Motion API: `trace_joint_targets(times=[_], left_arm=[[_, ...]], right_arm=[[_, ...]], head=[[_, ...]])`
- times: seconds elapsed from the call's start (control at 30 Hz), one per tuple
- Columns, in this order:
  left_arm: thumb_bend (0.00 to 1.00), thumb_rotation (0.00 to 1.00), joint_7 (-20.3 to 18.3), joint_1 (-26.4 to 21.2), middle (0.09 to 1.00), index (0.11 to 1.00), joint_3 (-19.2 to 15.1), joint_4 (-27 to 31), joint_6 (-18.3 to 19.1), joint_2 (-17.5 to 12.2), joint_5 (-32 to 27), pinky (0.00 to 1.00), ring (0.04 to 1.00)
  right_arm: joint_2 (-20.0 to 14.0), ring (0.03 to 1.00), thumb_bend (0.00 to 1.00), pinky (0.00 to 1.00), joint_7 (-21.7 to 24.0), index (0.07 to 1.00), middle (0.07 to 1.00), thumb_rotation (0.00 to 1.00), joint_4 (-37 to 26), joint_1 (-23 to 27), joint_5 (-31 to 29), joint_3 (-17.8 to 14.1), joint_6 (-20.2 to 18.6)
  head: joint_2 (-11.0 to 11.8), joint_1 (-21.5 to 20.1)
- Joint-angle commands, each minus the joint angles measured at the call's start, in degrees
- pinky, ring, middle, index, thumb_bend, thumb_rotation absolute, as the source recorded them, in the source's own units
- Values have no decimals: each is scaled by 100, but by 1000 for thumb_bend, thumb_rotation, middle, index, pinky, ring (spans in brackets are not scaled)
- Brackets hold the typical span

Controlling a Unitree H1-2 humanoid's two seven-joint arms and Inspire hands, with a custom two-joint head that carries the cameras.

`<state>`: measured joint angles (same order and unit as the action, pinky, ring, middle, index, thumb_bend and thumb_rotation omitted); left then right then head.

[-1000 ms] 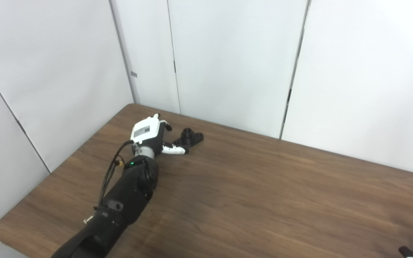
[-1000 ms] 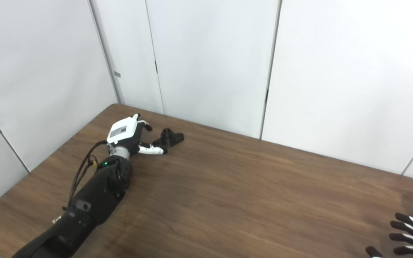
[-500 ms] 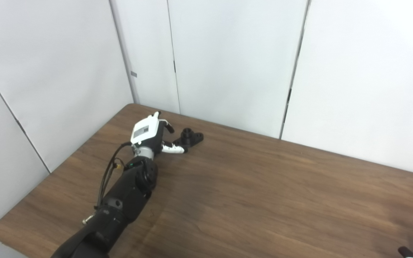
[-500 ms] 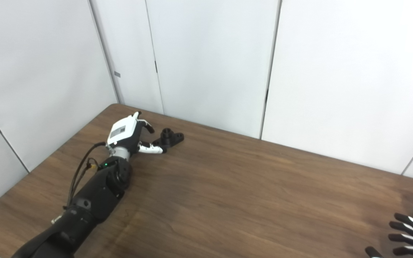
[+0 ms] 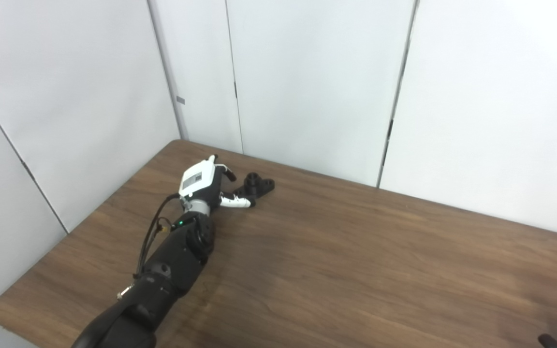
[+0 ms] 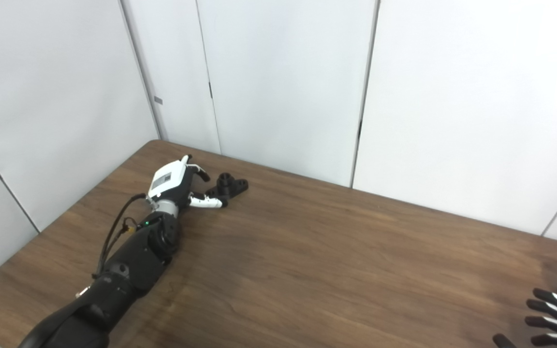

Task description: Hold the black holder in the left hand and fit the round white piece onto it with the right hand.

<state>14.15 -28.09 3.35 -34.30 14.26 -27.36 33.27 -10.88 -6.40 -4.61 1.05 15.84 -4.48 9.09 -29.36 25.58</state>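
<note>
I see a dark wood-grain table [image 5: 356, 251] w/ rounded corners, set in a corner of plain white wall panels [image 5: 307, 82] w/ vertical seams, evenly lit.

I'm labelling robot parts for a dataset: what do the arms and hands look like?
The left arm is black, with black cables and a green light near the wrist. The left hand has a white back plate and black-and-white fingers. The right hand shows black fingers at the frame's corner.

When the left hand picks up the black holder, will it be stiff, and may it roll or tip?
The holder looks like a moulded rigid part, so probably stiff. It lies flat on the table on a wide base with lugs, so it should not roll. Being small, it may slide if the left hand nudges it.
</note>
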Motion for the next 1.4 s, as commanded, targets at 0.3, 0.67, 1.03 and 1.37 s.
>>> trace_joint_targets(times=[0.3,0.67,1.03,1.37], left_arm=[[941,279,241,-378,1000,672,170,-279,-187,-13,-106,1000,1000],[901,226,95,-436,966,563,340,-659,-429,141,-363,1000,1000],[523,77,13,-268,868,477,803,-652,-338,20,-184,1000,998],[524,73,-311,221,908,479,815,196,-555,28,-430,1000,1000]], right_arm=[[-11,604,483,453,21,722,686,0,-487,28,-5,-20,-84],[15,609,495,463,33,716,689,0,-666,-10,74,-40,-195],[4,609,495,466,66,715,696,0,-707,64,80,-64,-306],[105,609,498,469,44,713,699,0,-771,152,156,-14,-470]], head=[[-78,-77],[-162,-89],[-214,-39],[-242,-162]])
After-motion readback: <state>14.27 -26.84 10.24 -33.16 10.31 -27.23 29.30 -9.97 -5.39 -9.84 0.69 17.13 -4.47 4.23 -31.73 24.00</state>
